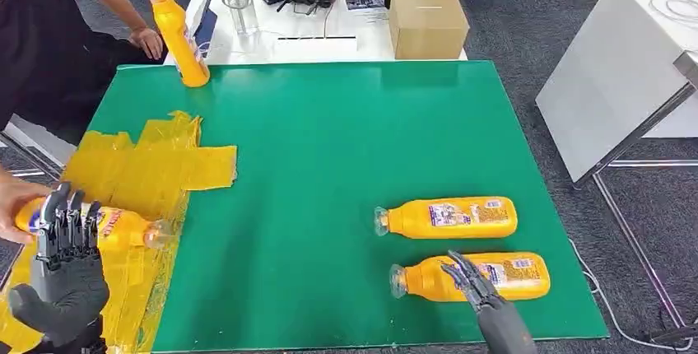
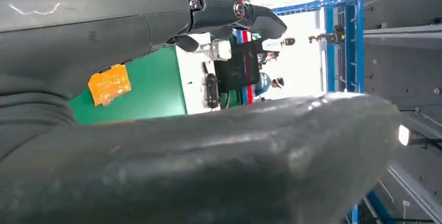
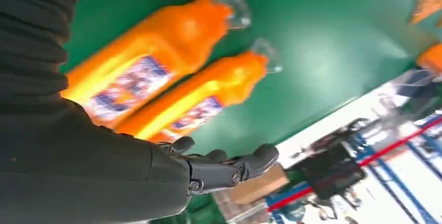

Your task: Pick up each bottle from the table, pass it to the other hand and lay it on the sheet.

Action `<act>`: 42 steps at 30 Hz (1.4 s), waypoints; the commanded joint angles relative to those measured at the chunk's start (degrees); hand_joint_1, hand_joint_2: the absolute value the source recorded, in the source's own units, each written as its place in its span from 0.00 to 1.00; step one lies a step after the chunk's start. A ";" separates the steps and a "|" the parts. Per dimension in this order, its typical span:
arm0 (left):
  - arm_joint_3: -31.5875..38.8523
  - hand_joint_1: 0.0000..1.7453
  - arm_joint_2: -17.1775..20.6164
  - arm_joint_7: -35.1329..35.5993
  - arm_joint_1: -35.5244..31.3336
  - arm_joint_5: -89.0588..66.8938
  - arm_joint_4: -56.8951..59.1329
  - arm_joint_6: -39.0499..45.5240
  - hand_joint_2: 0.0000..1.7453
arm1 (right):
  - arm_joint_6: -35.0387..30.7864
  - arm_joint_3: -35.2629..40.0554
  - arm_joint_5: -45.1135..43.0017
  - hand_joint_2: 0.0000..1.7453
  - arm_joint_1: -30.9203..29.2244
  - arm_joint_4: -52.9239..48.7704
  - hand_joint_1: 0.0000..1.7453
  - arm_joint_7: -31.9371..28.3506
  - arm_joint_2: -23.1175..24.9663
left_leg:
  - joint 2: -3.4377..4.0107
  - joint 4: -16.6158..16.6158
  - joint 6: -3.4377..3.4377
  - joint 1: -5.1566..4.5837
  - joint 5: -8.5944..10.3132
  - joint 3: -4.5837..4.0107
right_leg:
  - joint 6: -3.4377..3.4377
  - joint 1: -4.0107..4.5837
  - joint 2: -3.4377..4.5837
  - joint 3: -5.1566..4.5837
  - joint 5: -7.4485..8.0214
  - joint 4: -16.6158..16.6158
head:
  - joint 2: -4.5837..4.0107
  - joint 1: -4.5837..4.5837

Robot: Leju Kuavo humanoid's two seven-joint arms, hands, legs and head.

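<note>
Four orange bottles on a green worktop, seen from the robot's head. The nearest bottle lies on its side near the front edge, its clear cap pointing toward the middle of the worktop; a second bottle lies parallel just beyond it, close beside but apart. A third bottle lies on the yellow sheet at the near left corner, with a person's hand at its base. A fourth bottle stands upright at the far left corner, near another hand of the person.

The right robot hand hovers over the nearest bottle, fingers spread apart and holding nothing; whether the fingertips touch the bottle cannot be told. In the right wrist view the same two bottles lie side by side beyond its extended fingers. The left robot hand is raised beside the sheet, fingers straight and apart, empty.

Handling, as a judgement: the bottles look like smooth, fairly stiff plastic, apparently full and therefore moderately heavy, and liable to roll when lying down. The labelled mid-body offers the widest, most balanced hold; the narrow neck and clear cap appear slippery and off-balance. Gripping across the body also leaves one end free for the receiving hand.
</note>
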 commanded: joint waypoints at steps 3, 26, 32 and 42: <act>-1.14 0.00 0.90 0.47 -2.84 0.76 3.80 -0.44 0.00 | 7.41 -16.75 -2.34 1.00 7.37 -2.04 0.00 -0.46 0.33 | -0.02 -0.04 0.02 -0.04 -0.05 0.15 | -0.03 -0.04 -0.04 0.26 -0.07 -0.02 | 0.00 -0.02; -3.78 0.00 3.66 2.71 -9.61 2.00 8.84 -1.96 0.00 | 23.58 -22.02 4.21 1.00 -9.87 19.09 0.00 -4.86 5.14 | 0.11 -0.11 0.13 0.05 -0.12 0.52 | -0.04 0.03 0.09 0.68 -0.01 -0.20 | 0.00 -0.04; -4.27 0.00 3.86 2.99 -10.23 1.99 9.27 -2.31 0.00 | 23.25 -19.14 5.05 1.00 -12.07 21.70 0.00 -4.16 4.54 | 0.20 -0.10 0.14 0.03 -0.09 0.45 | -0.02 0.01 0.18 0.60 0.03 -0.17 | 0.00 -0.04; -4.46 0.00 3.95 3.27 -10.51 2.28 9.28 -2.47 0.00 | 21.78 -15.47 6.07 1.00 -11.97 22.22 0.00 -1.77 1.35 | 0.18 -0.08 0.14 0.03 -0.16 0.53 | -0.04 0.01 0.17 0.70 -0.02 -0.16 | 0.00 -0.04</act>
